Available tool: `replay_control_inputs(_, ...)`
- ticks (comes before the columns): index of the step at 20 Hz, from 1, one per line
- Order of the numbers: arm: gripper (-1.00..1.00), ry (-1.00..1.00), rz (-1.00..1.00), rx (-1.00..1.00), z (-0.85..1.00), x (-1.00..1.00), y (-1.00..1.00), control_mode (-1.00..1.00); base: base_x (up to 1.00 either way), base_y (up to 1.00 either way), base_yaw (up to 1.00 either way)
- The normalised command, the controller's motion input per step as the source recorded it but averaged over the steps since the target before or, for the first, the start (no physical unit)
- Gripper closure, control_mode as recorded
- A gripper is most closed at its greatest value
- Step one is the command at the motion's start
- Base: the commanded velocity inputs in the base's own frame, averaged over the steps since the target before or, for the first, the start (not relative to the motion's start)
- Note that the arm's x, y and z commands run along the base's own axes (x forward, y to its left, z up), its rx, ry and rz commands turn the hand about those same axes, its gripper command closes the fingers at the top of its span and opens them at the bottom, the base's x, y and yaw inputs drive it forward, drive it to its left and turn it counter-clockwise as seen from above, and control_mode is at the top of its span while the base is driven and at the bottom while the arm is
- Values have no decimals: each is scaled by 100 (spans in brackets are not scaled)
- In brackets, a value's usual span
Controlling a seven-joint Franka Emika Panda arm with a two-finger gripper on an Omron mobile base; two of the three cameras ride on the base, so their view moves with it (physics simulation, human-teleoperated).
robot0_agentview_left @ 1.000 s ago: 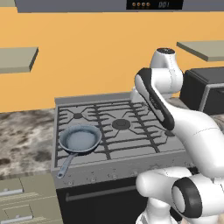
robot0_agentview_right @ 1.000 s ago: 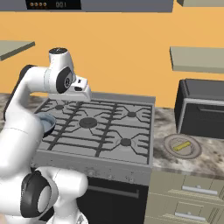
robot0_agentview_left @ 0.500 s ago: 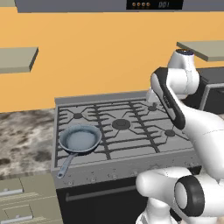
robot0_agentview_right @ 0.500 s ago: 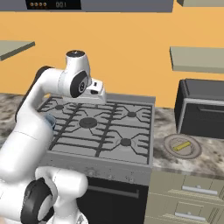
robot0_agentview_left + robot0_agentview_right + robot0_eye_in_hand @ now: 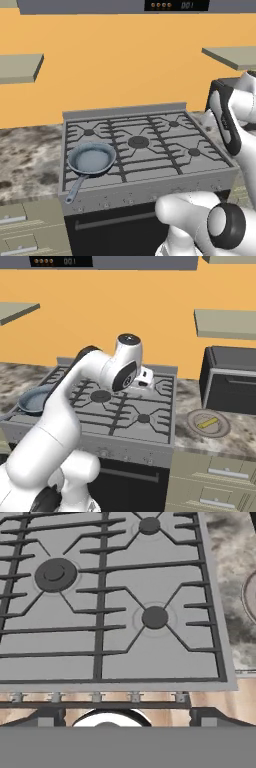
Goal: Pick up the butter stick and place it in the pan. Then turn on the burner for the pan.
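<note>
The gripper [image 5: 145, 377], jaws apart and empty, hangs over the stove [image 5: 150, 428], reaching for the butter stick [image 5: 207, 423] on the ribbed plate [image 5: 194, 417] at right. The pan [image 5: 92, 159] waits far left. Next: swing right, descend.

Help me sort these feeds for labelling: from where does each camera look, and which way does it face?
Left base view: behind the arm's left, facing the stove and pan; white arm at right.
Right base view: behind its right, facing the stove, plate with butter stick; arm at left.
Hand view: above the stove, looking down; open hand.
All share the stove.
</note>
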Motion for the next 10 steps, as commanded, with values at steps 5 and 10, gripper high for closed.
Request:
replay_control_inputs(5, -100, 0, -17, 17, -33, -15, -100, -100, 0, 0, 0)
replay_control_inputs(10, -100, 9, -20, 21, -22, 3, -100, -100, 0, 0, 0)
